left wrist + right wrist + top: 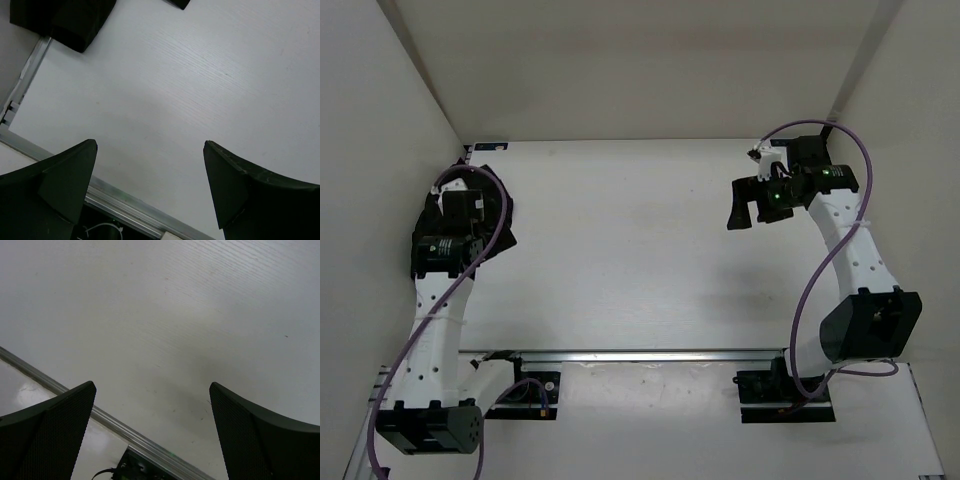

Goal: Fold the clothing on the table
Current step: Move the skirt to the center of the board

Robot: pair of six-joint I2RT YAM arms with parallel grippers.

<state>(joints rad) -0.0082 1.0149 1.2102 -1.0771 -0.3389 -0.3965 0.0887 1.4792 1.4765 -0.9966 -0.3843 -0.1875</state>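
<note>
A large white bench [640,250] fills the overhead view, with an aluminium rail [650,354] along its near edge. Two white arms reach over it, the left arm [440,310] toward the far left corner and the right arm [850,250] toward the far right. The clothing [495,195], a black crumpled heap, lies at the far left corner of the bench, partly hidden beneath the left arm. The left gripper [150,190] has its fingers spread wide above bare bench, grasping nothing. The right gripper [152,430] is likewise released and empty.
</note>
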